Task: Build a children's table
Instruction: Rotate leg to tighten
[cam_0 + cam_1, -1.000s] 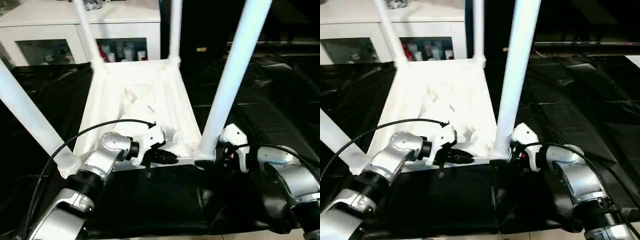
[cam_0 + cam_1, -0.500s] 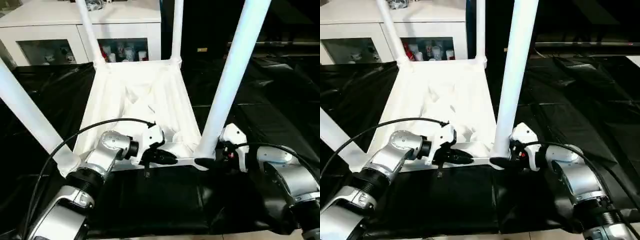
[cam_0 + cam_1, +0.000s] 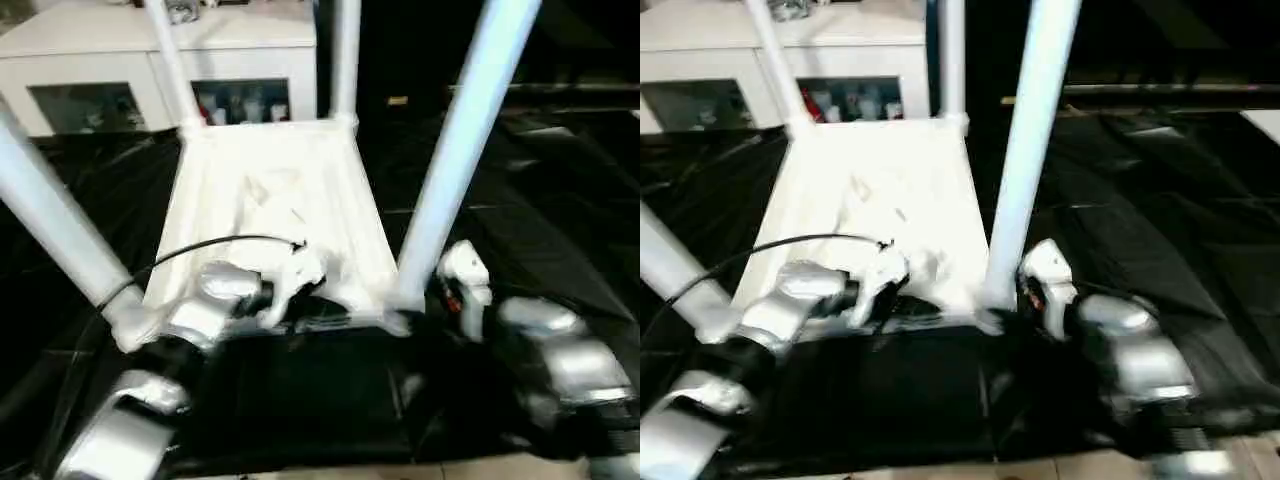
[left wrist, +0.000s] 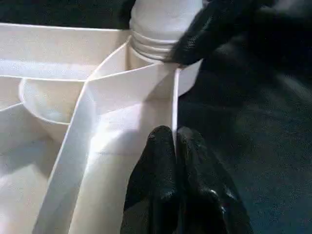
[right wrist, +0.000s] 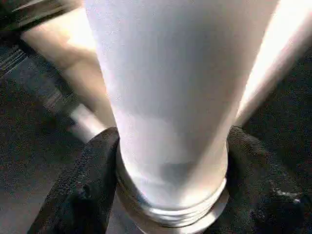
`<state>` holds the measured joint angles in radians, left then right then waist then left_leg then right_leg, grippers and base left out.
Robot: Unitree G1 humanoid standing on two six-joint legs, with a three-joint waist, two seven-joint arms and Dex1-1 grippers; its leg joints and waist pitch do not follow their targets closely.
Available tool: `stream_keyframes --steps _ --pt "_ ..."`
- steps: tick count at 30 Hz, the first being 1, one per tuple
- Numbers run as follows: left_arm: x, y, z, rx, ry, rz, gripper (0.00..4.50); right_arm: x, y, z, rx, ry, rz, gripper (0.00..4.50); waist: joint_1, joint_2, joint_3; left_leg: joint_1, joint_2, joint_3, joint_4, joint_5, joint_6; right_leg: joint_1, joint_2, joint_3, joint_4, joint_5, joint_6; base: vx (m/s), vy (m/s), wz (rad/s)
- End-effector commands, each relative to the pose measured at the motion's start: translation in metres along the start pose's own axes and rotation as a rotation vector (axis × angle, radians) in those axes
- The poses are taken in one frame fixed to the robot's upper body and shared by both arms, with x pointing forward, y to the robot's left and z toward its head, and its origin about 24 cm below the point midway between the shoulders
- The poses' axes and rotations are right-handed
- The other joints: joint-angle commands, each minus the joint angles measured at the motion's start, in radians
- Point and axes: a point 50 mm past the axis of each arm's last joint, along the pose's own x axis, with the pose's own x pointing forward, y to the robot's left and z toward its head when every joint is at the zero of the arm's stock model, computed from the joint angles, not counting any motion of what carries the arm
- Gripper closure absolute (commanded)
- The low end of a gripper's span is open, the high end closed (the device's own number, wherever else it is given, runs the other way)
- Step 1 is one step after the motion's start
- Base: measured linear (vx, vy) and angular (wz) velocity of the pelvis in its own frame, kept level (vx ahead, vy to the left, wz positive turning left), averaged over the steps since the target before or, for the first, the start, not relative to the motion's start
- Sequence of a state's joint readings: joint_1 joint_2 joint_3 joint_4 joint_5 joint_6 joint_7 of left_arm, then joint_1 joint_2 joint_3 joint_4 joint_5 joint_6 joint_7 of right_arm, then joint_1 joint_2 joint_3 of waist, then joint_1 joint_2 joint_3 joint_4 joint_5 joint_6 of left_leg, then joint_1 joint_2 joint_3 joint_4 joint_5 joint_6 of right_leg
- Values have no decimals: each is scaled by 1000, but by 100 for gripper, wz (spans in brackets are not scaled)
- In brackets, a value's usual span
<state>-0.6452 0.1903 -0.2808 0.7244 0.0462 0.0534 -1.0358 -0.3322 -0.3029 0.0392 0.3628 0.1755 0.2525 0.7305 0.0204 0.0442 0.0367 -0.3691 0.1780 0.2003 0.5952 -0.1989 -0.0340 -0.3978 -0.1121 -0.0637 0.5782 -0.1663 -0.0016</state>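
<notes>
R gripper (image 5: 170,195) clamped on near-right leg (image 3: 455,160) at socket, open 0.5 s ago; L gripper (image 4: 175,141) pinches tabletop (image 3: 270,200) rim. All four legs up; seating last.

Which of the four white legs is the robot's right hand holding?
The near right leg, closest to the right arm. The right gripper clamps its base, one black finger on each side. The other three legs stand free of that gripper.
</notes>
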Motion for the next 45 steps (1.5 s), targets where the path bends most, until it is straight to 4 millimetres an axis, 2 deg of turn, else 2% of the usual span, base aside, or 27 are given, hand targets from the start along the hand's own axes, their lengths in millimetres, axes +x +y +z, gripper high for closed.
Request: stream_keyframes --steps 1,2,5,7,9,10,11,13,14,16,17,18,20,21,22,25,27,30,32,33,36,38,45 --pt "25 -8 -1 -46 69 82 450 14 -7 -15 114 44 -279 176 -13 -7 -45 13 45 -33 -91 -351 -25 33 -38 25 -81 -435 -179 0 0 0" --pt "25 -8 -1 -46 69 82 450 14 -7 -15 114 44 -279 176 -18 -6 -45 14 43 -33 -91 -366 -28 32 -38 24 -84 -455 -168 0 0 0" --pt "45 -19 9 -74 69 107 450 29 2 -14 124 46 -377 176 -29 -11 -44 15 40 -35 -91 -408 -20 26 -36 23 -98 -510 -138 0 0 0" --pt "55 -25 15 -67 60 93 450 38 11 -8 105 31 -370 176 -31 -12 -44 16 38 -34 -89 -414 -12 22 -36 24 -101 -519 -128 0 0 0" --pt "58 -28 15 -56 60 83 450 43 15 -5 87 13 -346 176 -35 -14 -43 11 36 -36 -90 -414 -3 24 -35 21 -106 -540 -113 0 0 0" --pt "58 -27 14 -57 64 85 450 44 17 -3 83 2 -335 176 -35 -12 -44 13 36 -36 -89 -416 2 21 -36 22 -106 -543 -110 0 0 0" --pt "54 -25 12 -46 71 98 450 46 19 1 90 -29 -314 141 -35 -16 -44 11 37 -37 -90 -419 7 21 -36 21 -106 -544 -109 0 0 0" --pt "50 -23 10 -49 76 104 450 46 19 4 101 -54 -297 100 -36 -13 -44 9 38 -38 -92 -419 8 22 -36 22 -105 -533 -110 0 0 0" --pt "46 -22 9 -31 66 91 450 43 18 8 104 -86 -277 100 -36 -12 -45 8 40 -39 -93 -416 11 22 -38 23 -103 -516 -118 0 0 0" --pt "39 -20 7 -23 64 69 450 39 16 14 74 -105 -229 70 -37 -12 -47 3 41 -39 -93 -406 17 25 -37 24 -97 -475 -132 0 0 0" --pt "34 -20 6 -1 58 43 450 35 16 17 43 -96 -166 70 -37 -6 -49 -3 42 -39 -94 -384 21 32 -38 26 -90 -423 -147 0 0 0" --pt "32 -19 5 7 56 30 450 32 16 18 31 -89 -133 63 -35 -10 -50 -3 42 -39 -94 -372 26 35 -34 24 -90 -398 -151 0 0 0" --pt "25 -18 3 20 53 -3 450 22 18 20 -21 -58 -21 34 -32 -8 -54 -1 45 -30 -87 -318 50 36 -34 30 -76 -276 -200 0 0 0" --pt "21 -18 3 39 46 -26 450 16 19 20 -59 -40 42 34 -23 -11 -54 -1 44 -28 -84 -290 65 42 -34 30 -74 -241 -209 0 0 0" --pt "18 -18 3 48 39 -56 450 10 20 21 -91 -26 91 34 -23 -10 -54 0 46 -26 -83 -280 73 40 -35 32 -72 -226 -218 0 0 0" --pt "3 -15 -1 61 54 -115 450 -17 12 19 -180 54 201 34 -6 -7 -56 -1 49 -25 -79 -218 97 46 -38 32 -63 -166 -238 0 0 0" --pt "-3 -12 -3 65 76 -129 450 -29 9 17 -237 114 252 34 2 -14 -57 3 51 -21 -75 -191 111 46 -36 33 -56 -124 -258 0 0 0" --pt "-9 -11 -1 75 83 -186 450 -39 7 17 -242 147 316 34 18 -13 -55 5 54 -19 -76 -188 111 45 -37 33 -54 -145 -266 0 0 0" --pt "-10 -12 -1 72 80 -207 450 -39 6 19 -243 146 319 34 19 -13 -55 5 54 -19 -76 -195 105 44 -37 33 -54 -158 -264 0 0 0" --pt "-10 -14 0 70 76 -229 450 -39 6 20 -240 142 319 34 20 -18 -55 6 55 -19 -77 -200 98 43 -38 34 -54 -174 -262 0 0 0" --pt "-11 -15 0 68 70 -254 450 -37 5 22 -232 135 325 34 20 -19 -53 8 54 -19 -78 -214 82 42 -40 35 -59 -214 -253 0 0 0" --pt "-11 -16 1 69 65 -258 450 -35 5 23 -223 136 335 34 21 -18 -54 8 53 -19 -78 -206 80 42 -39 35 -58 -211 -250 0 0 0" --pt "-10 -17 -2 61 64 -247 450 -32 3 16 -212 159 328 86 26 -18 -58 5 51 -18 -72 -153 96 46 -37 33 -49 -139 -264 0 0 0"
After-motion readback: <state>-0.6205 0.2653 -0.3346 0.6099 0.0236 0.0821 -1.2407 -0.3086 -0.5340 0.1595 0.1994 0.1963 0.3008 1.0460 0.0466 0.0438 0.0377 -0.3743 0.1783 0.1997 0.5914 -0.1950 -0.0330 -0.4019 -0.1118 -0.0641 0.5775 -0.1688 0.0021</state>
